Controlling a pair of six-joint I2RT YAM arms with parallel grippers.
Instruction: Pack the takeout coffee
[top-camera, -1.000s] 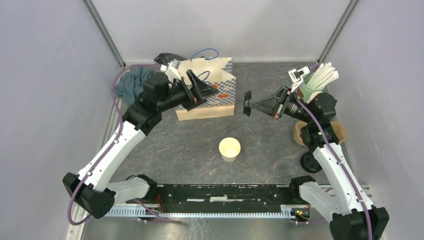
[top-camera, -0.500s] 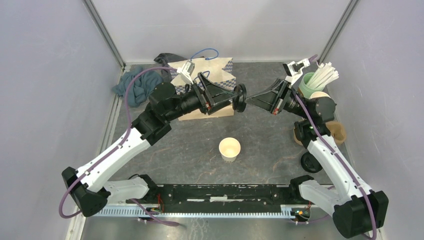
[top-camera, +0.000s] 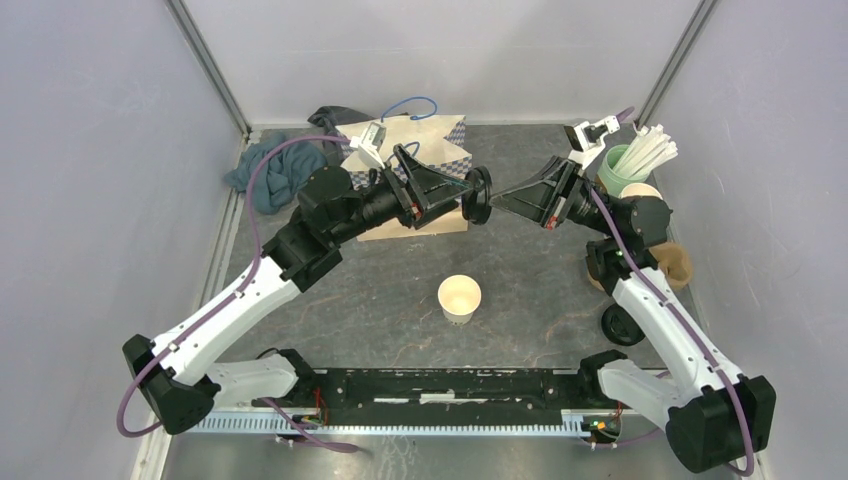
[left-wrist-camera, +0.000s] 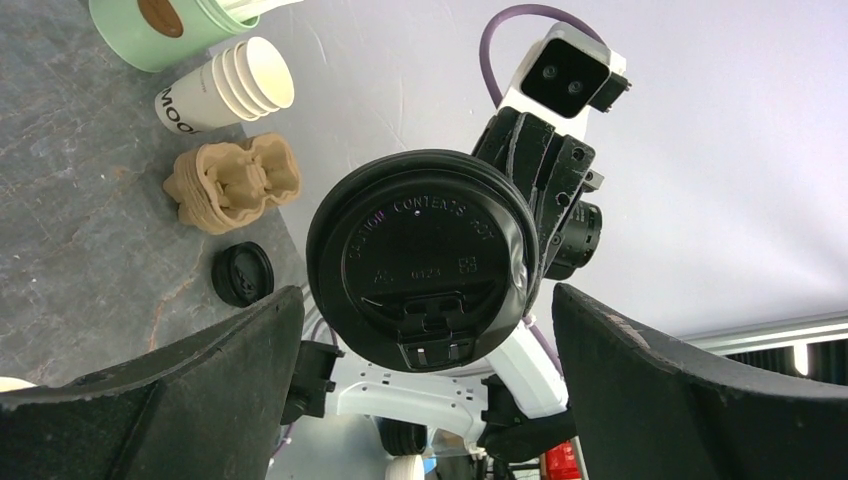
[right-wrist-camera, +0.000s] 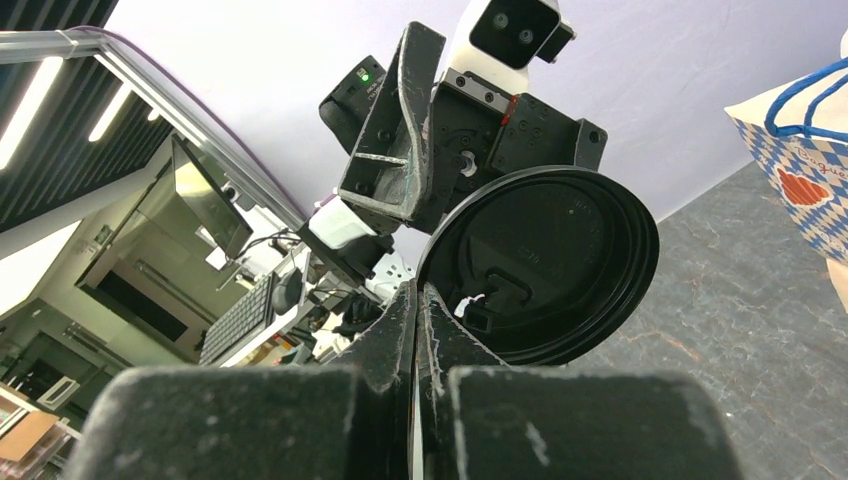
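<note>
The right gripper (right-wrist-camera: 415, 300) is pinched shut on the rim of the round black plastic lid (left-wrist-camera: 420, 250), holding it up in mid-air. The left gripper (top-camera: 468, 192) gapes wide, a finger either side of that lid, gripping nothing. Down on the table (top-camera: 540, 290) the small cream paper cup (top-camera: 459, 297) sits uncapped, apart from the blue-checked paper bag (right-wrist-camera: 800, 180). Risky swap, I'd say: a release too early drops the lid, and an off-centre squeeze could flip it.
</note>
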